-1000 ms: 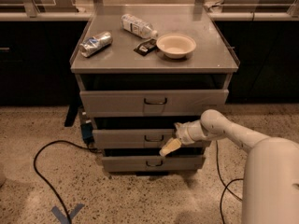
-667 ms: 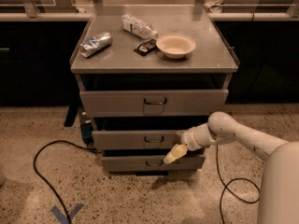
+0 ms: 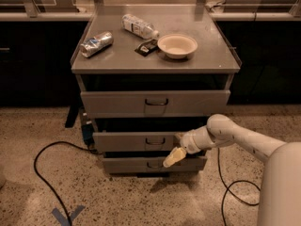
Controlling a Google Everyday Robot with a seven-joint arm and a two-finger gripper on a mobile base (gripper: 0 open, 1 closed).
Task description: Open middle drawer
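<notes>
The middle drawer (image 3: 127, 141) is the low grey front between the taller top drawer (image 3: 117, 103) and the bottom drawer (image 3: 127, 165). Its small dark wire handle (image 3: 155, 141) sits at centre. A dark gap shows above its front panel. My gripper (image 3: 173, 157), pale yellow on a white arm coming in from the lower right, hangs just below and to the right of that handle. It overlaps the lower edge of the middle drawer and the top of the bottom drawer. It holds nothing that I can see.
The grey metal cabinet top (image 3: 207, 55) carries a crushed can (image 3: 96, 44), a plastic bottle (image 3: 139, 27), a dark packet (image 3: 146, 47) and a white bowl (image 3: 177, 45). A black cable (image 3: 42, 166) loops over the speckled floor at left, another cable (image 3: 225, 187) at right. Blue tape (image 3: 68, 215) marks the floor.
My gripper has shifted slightly to the right, and is still just below the middle drawer's handle. The arm has swung outward to the right.
</notes>
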